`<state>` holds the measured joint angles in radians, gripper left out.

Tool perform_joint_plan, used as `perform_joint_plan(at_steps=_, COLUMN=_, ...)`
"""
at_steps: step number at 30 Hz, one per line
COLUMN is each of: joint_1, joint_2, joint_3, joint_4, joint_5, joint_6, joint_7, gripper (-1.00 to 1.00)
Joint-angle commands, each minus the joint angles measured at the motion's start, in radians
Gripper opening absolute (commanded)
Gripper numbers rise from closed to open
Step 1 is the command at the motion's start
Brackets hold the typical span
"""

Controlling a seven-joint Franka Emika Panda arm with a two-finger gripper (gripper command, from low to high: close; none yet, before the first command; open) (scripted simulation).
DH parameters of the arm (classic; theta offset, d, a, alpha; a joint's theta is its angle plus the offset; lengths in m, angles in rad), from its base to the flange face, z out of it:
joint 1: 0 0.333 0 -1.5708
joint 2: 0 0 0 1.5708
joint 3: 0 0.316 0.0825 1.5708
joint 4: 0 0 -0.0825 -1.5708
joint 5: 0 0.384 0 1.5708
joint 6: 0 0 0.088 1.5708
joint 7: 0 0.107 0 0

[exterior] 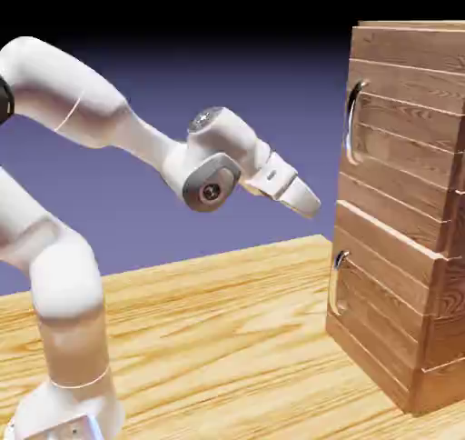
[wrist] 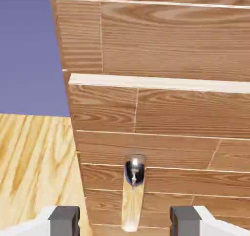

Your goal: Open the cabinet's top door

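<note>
The cabinet [exterior: 400, 211] of reddish-brown planks stands at the exterior view's right. Its top door [exterior: 404, 111] is shut, and the curved silver handle [exterior: 352, 120] runs vertically near its left edge. My gripper [exterior: 307, 200] hangs in the air short of the cabinet front, below the level of that handle and pointing slightly downward. In the hand view the gripper [wrist: 125, 221] is open, with grey fingertips [wrist: 64, 220] wide apart and nothing held. Between and beyond them a silver handle [wrist: 133, 191] shows below a protruding plank ledge [wrist: 161, 82]; it appears to be the lower door's.
The lower door [exterior: 386, 320] with its own silver handle [exterior: 338, 282] juts out a little under the top door. The wooden table [exterior: 227, 338] stretches between the robot base and the cabinet.
</note>
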<state>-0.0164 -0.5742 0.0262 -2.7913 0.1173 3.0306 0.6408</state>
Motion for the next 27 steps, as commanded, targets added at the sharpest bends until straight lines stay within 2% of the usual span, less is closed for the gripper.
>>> perform_joint_plan(at_steps=1, joint_1=-0.011, joint_2=-0.002, joint_3=0.010, joint_4=0.007, joint_5=0.044, joint_6=-0.002, joint_7=-0.037, gripper=0.00)
perform_joint_plan(at_steps=27, joint_1=-0.284, joint_2=-0.042, joint_3=0.263, joint_4=0.187, joint_5=1.174, joint_6=-0.065, joint_7=-1.003, gripper=0.00)
